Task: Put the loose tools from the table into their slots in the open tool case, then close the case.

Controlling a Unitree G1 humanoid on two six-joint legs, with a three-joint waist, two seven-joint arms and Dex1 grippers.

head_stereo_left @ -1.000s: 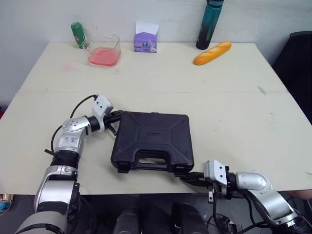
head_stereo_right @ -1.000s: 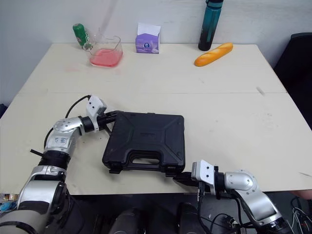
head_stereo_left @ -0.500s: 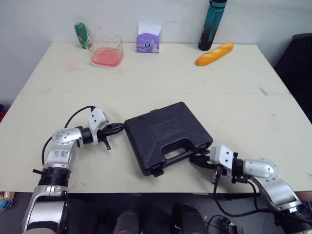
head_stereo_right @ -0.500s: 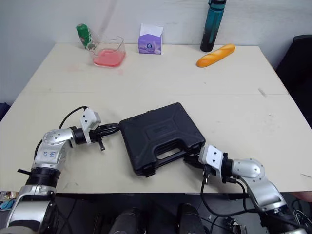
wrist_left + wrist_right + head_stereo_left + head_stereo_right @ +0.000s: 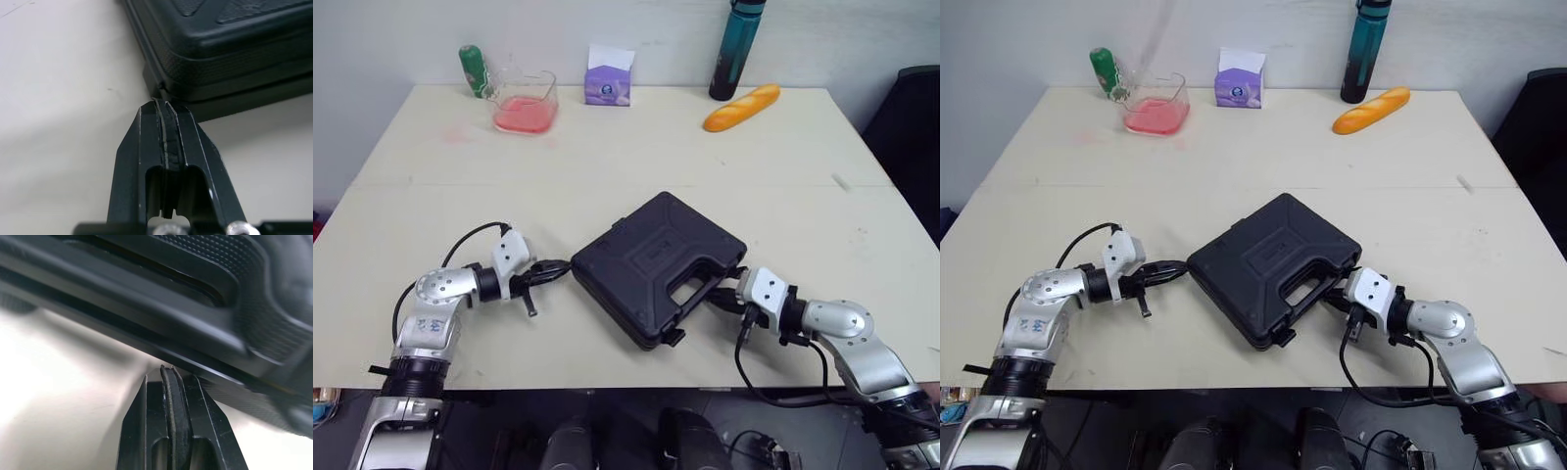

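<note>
The black tool case (image 5: 658, 264) lies closed on the table, turned diagonally, its handle side toward the front right. My left gripper (image 5: 560, 267) is shut with nothing held, its tip touching the case's left corner; in the left wrist view the gripper (image 5: 165, 105) meets the case's edge (image 5: 230, 58). My right gripper (image 5: 717, 298) is shut with nothing held, pressed against the handle-side rim; in the right wrist view the gripper (image 5: 167, 371) sits just under that rim (image 5: 146, 323). No loose tools lie on the table.
Along the far edge stand a green bottle (image 5: 470, 70), a clear container with pink contents (image 5: 524, 102), a purple tissue box (image 5: 606, 76), a teal bottle (image 5: 728, 49) and a bread loaf (image 5: 739, 107). A black chair (image 5: 909, 137) stands at the right.
The case has rotated counter-clockwise and slid away from the front edge. My right gripper moved forward with its handle side; my left gripper pulled back toward the left corner.
</note>
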